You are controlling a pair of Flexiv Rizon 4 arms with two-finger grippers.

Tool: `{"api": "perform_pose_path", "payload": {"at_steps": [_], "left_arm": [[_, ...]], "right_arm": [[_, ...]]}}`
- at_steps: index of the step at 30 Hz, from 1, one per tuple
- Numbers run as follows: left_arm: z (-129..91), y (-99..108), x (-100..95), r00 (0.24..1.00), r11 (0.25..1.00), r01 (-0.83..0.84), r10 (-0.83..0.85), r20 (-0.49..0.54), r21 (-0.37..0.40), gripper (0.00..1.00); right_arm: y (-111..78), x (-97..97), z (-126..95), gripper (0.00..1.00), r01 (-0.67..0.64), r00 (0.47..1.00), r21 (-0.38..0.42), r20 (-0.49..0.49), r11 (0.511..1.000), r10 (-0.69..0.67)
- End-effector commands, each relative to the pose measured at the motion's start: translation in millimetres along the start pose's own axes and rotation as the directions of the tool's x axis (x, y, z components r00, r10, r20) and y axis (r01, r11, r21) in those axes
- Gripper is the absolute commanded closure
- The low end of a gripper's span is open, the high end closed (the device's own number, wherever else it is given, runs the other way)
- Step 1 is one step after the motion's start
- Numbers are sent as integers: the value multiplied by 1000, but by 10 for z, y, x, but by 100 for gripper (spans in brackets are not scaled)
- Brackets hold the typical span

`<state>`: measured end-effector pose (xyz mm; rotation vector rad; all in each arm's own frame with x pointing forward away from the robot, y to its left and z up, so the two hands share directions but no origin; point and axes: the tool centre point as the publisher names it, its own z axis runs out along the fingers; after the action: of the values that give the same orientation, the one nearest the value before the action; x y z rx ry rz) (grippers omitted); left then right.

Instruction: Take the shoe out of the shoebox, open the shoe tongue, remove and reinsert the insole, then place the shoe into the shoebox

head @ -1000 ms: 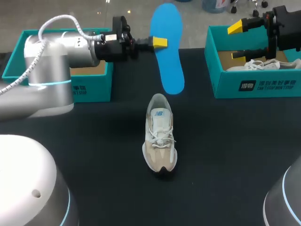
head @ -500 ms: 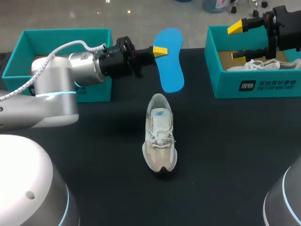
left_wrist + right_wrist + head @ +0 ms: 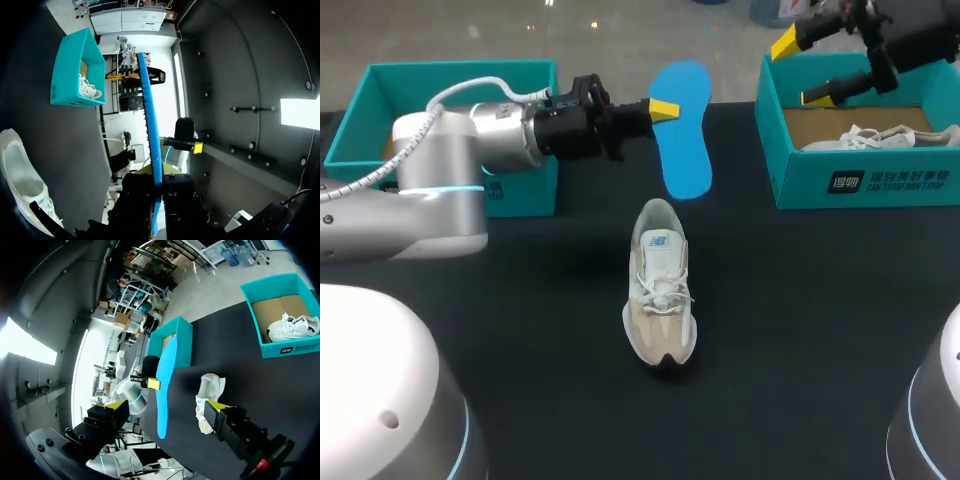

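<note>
A white and beige shoe (image 3: 660, 295) stands on the black table (image 3: 800, 330), toe toward me. Behind its heel my left gripper (image 3: 660, 108) is shut on the edge of the blue insole (image 3: 682, 130), which hangs lengthwise. The left wrist view has the insole (image 3: 150, 125) edge-on, running out from the left gripper (image 3: 157, 172), with the shoe (image 3: 22, 185) off to one side. My right gripper (image 3: 815, 68) hangs open above the back left corner of the right shoebox (image 3: 860, 185). From the right gripper (image 3: 165, 407), insole (image 3: 165, 390) and shoe (image 3: 207, 395) lie ahead.
The teal right shoebox holds a second white shoe (image 3: 880, 137). Another teal shoebox (image 3: 520, 190) stands at the back left, partly behind my left arm. Bare black tabletop lies on both sides of the middle shoe.
The left arm has brought the insole down and slightly toward me, its gripper still shut on it. The right gripper has risen and shifted left over the box. The shoe has not moved.
</note>
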<state>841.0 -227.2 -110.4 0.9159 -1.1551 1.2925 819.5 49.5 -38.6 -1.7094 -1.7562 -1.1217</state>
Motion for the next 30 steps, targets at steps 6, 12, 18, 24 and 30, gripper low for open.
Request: {"api": "perform_pose_path", "payload": {"at_steps": [6,12,18,24,30], "left_arm": [[52,-26,36,999,1000,-6,6,40,4,100],[58,-29,-20,998,1000,0,-1,63,6,100],[55,-47,-62,997,1000,-2,0,81,17,100],[72,-59,-108,996,1000,-1,-1,89,25,100],[92,-56,-136,997,1000,8,-10,77,25,100]], "right_arm": [[-94,286,102,0,114,847,-17,524,993,-89],[-111,387,129,0,143,779,10,616,990,-119],[-136,470,192,0,101,679,44,727,994,-101],[-166,562,299,0,74,629,67,771,995,-99],[-191,615,349,0,76,630,95,767,993,-122]]}}
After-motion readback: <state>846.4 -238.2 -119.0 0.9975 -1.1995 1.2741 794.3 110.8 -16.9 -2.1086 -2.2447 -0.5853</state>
